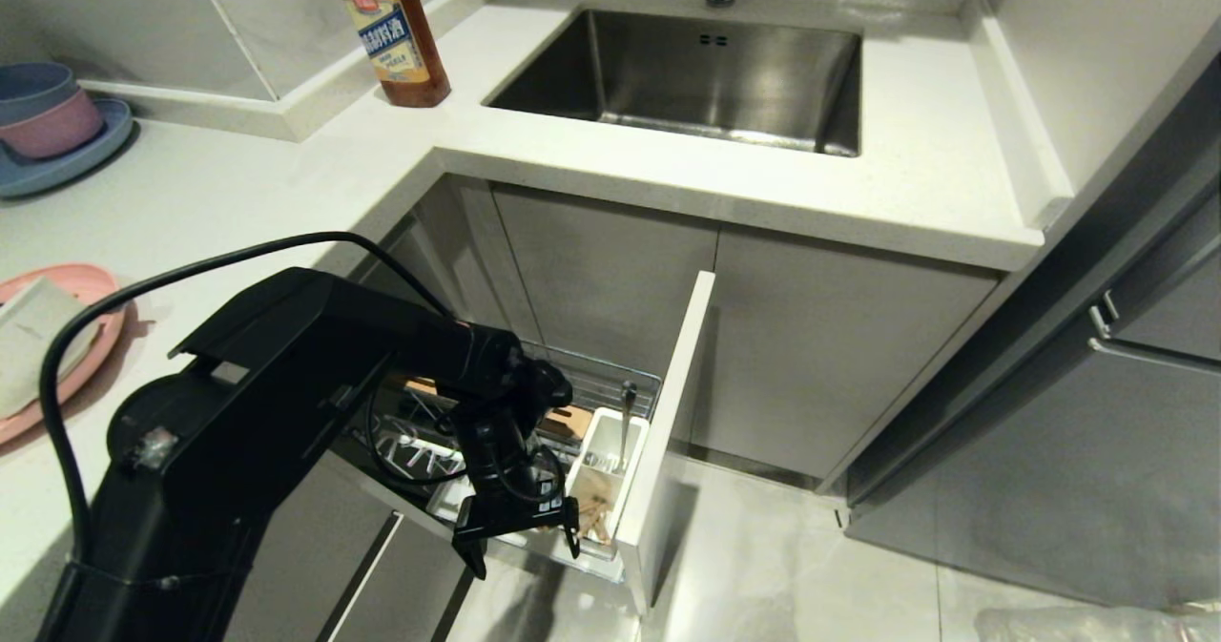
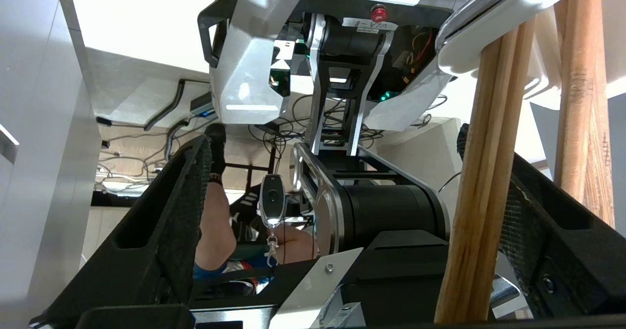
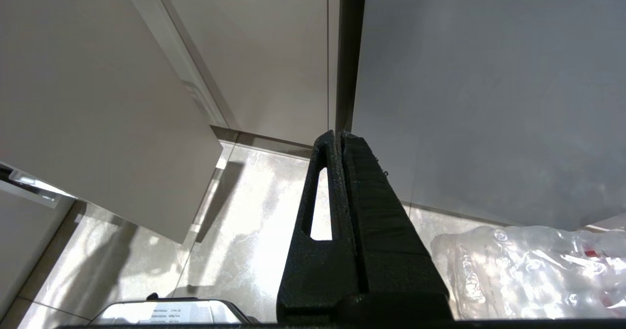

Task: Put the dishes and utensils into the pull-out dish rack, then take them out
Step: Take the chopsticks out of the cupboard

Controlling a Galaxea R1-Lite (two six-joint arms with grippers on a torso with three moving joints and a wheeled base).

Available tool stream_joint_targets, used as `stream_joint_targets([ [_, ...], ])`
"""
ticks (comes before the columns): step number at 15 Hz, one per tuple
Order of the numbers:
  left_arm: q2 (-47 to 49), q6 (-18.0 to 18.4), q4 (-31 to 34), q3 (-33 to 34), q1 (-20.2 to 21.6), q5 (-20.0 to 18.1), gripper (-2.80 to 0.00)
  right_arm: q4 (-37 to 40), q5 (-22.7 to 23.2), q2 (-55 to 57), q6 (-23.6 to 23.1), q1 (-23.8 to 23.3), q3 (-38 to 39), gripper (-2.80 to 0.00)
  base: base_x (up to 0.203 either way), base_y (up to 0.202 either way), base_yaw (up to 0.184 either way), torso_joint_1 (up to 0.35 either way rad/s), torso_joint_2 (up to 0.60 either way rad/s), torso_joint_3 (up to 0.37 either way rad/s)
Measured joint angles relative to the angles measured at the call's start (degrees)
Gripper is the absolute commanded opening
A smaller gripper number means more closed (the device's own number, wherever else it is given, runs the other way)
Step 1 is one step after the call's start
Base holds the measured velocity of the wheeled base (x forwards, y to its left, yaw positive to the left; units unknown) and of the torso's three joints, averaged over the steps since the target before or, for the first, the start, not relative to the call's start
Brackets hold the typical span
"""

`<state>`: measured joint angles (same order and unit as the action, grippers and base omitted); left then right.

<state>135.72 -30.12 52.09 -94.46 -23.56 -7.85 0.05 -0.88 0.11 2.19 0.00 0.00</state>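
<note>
The head view looks steeply down from above the white stone countertop (image 1: 248, 194), with the steel sink (image 1: 706, 74) at twelve o'clock and the chrome wire pull-out dish rack (image 1: 610, 389) just below centre, beneath the black left arm (image 1: 286, 403). The left wrist view sits very close inside that rack, facing back up at the robot's silver body (image 2: 244, 50) past the light-wood chopsticks (image 2: 481, 182) at three o'clock, so it shares the rack with the head view. The right wrist view hangs low, facing the pale tiled floor (image 3: 244, 241) and grey cabinet fronts (image 3: 464, 89) along its own closed black fingers (image 3: 362, 211), and shares that floor and cabinetry, the grey fridge door and the clear plastic-wrapped pack with the head view.
</note>
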Motion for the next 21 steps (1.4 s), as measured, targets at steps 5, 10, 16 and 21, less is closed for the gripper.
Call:
stream_joint_targets([
  [5,0.0,-0.1,0.2,0.1,-0.1,0.0,-2.8,0.0,0.0,0.0,0.0,0.0,0.0,-2.8,0.0,0.0,0.0,0.0,0.0,0.0],
  [10,-0.1,0.0,0.2,0.1,-0.3,-0.2,-2.8,0.0,0.0,0.0,0.0,0.0,0.0,-2.8,0.0,0.0,0.0,0.0,0.0,0.0],
  [16,-1.2,-0.2,0.4,0.2,-0.2,-0.2,-2.8,0.0,0.0,0.0,0.0,0.0,0.0,-2.8,0.0,0.0,0.0,0.0,0.0,0.0],
  [21,-6.6,-1.5,4.1,-0.2,-0.8,-0.3,-2.8,0.0,0.0,0.0,0.0,0.0,0.0,-2.8,0.0,0.0,0.0,0.0,0.0,0.0],
])
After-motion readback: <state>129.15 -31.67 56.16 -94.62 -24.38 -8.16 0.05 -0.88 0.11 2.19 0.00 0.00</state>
